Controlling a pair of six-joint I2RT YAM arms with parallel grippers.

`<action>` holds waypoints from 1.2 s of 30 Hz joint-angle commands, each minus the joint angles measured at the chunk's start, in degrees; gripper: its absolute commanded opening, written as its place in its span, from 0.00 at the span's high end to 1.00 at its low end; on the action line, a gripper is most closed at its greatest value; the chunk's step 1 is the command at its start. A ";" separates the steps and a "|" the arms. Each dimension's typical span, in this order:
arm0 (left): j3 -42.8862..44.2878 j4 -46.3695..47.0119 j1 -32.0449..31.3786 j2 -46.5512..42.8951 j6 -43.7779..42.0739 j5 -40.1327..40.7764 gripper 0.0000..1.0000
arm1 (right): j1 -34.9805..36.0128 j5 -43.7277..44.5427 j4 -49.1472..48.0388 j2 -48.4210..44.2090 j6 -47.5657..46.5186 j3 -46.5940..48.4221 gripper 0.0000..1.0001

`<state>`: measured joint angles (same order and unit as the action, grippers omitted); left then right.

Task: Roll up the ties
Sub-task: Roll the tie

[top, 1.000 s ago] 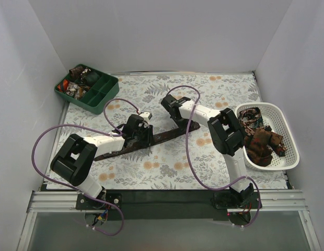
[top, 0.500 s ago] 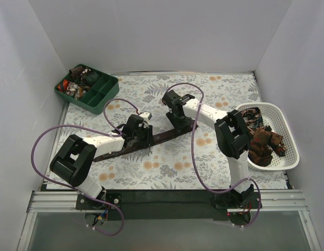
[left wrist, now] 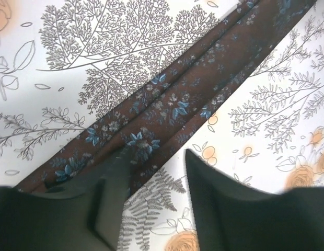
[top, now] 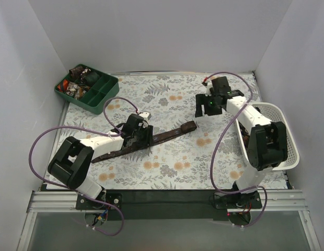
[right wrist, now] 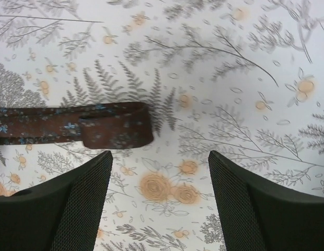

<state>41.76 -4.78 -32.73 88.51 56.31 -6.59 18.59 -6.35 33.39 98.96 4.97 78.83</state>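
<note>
Brown tie (top: 151, 140) lies flat, end folded once. Right gripper (right wrist: 159, 162) has withdrawn, jaws wide, empty. Left gripper (left wrist: 157, 157) rests on it, jaws parted. Rolling barely begun.

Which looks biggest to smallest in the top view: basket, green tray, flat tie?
1. Basket, though the right arm hides part.
2. Green tray.
3. Tie: longest, but narrow, covering least.
</note>
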 commanded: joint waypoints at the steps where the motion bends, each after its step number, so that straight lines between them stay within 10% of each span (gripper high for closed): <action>1: 4.11 -3.22 -0.05 -4.74 -0.50 1.40 0.54 | -6.10 -14.64 -9.20 -2.10 3.02 -6.92 0.32; 12: 18.78 -0.51 -3.91 2.08 -16.89 -5.08 0.16 | -9.98 -23.19 -20.03 -2.71 7.59 -15.45 0.25; 20: 31.27 0.38 -9.01 16.33 -38.02 -12.30 0.12 | -11.03 -14.57 -19.15 -10.97 16.01 -21.95 0.11; 36: 43.58 2.05 -10.95 32.77 -43.83 -16.79 0.12 | -12.26 -10.00 -16.25 -23.02 21.74 -30.48 0.02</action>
<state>82.59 -3.68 -43.29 120.36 14.28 -21.89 6.70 -16.19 16.75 77.47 25.41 49.56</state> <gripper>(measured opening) 0.885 0.984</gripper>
